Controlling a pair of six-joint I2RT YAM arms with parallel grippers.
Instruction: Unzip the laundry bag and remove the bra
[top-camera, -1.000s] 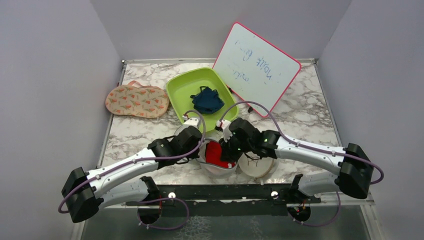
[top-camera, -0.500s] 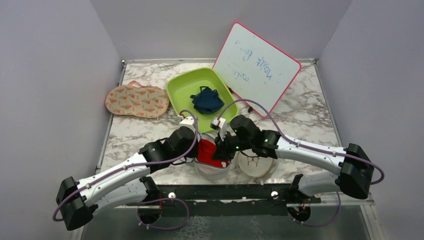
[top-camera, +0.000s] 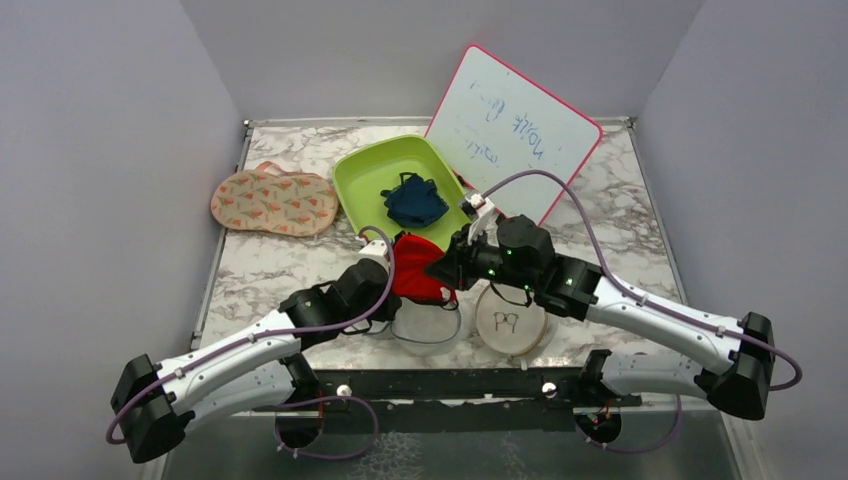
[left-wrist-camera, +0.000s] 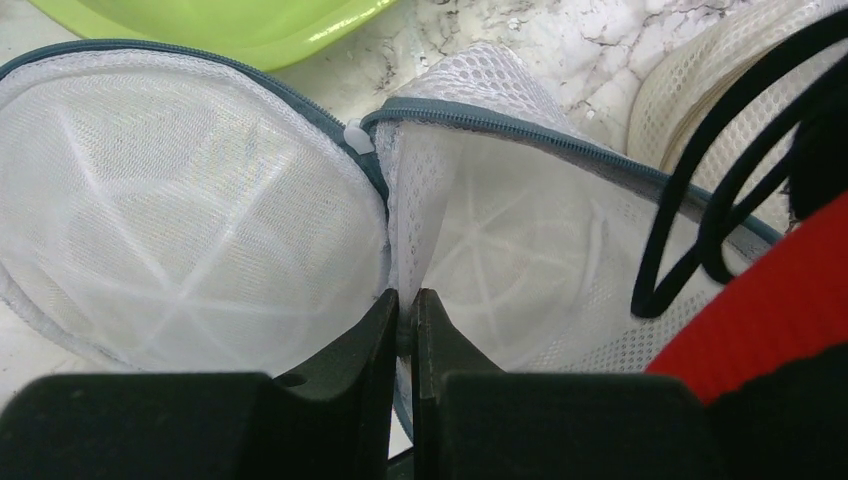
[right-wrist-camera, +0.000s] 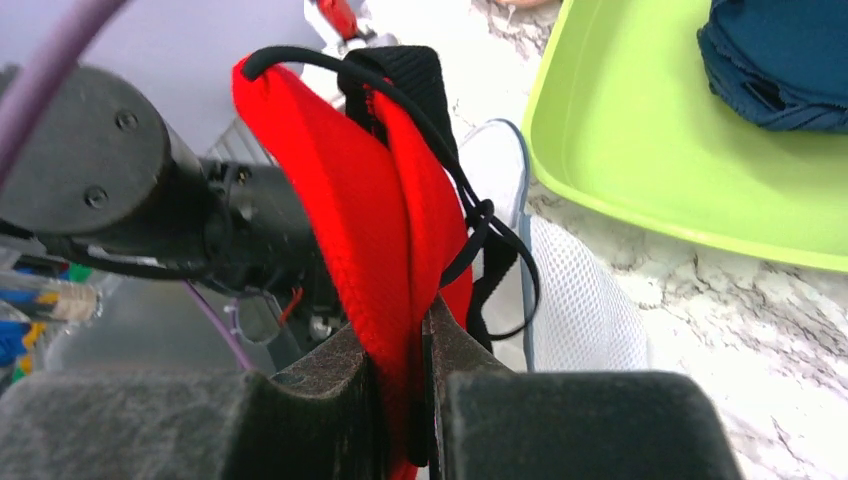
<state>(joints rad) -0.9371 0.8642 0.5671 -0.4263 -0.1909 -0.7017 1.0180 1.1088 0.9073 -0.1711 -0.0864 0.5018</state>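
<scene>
above the near part of the table (top-camera: 620, 250), the right gripper (right-wrist-camera: 400, 340) is closed on the red bra (top-camera: 415, 268). the cloth is pinched between its two fingers and the black straps hang loose. one second ago the red cloth lay inside the laundry bag (top-camera: 428, 325), and half a second ago it was partly raised. now it hangs over the bag's far rim, between the bag and the green tray (top-camera: 360, 175). the right arm has swung up and away from the robot to do this.

the left gripper (left-wrist-camera: 403, 300) is closed on a fold of white mesh at the open zip edge and has kept the bag down on the table. from the top the bag looks empty now, and the beige disc (top-camera: 510, 322) beside it is uncovered.

i judge that the zip is done and the bra is nearly free. what is left is to put it down, maybe in the tray beside the blue cloth (top-camera: 413, 200). a strap could still catch on the rim.
</scene>
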